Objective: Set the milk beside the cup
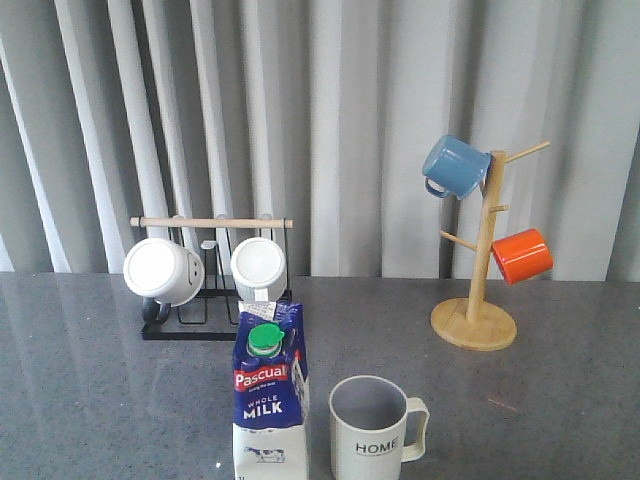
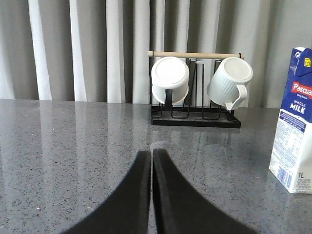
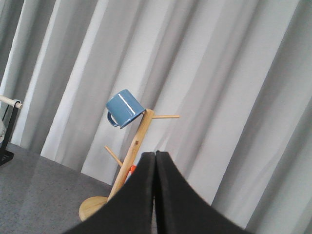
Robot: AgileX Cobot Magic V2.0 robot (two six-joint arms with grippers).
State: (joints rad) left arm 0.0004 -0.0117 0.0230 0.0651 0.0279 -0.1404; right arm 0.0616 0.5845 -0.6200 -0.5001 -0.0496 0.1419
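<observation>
The milk (image 1: pixel 270 400), a blue and white gable-top carton with a green cap and a red "Pascual" band, stands upright at the table's front centre. The cup (image 1: pixel 375 432), a pale smooth mug marked "HOME", stands just to its right with a small gap, handle to the right. In the left wrist view the milk (image 2: pixel 295 126) shows at the edge, well apart from my left gripper (image 2: pixel 152 152), which is shut on nothing above the grey table. My right gripper (image 3: pixel 155 153) is shut and empty, raised, facing the wooden mug tree. Neither gripper shows in the front view.
A black wire rack (image 1: pixel 212 290) with a wooden bar holds two white mugs (image 1: pixel 163 270) behind the milk. At the back right a wooden mug tree (image 1: pixel 478 270) carries a blue mug (image 1: pixel 452 166) and an orange mug (image 1: pixel 522 255). Grey curtains hang behind the table.
</observation>
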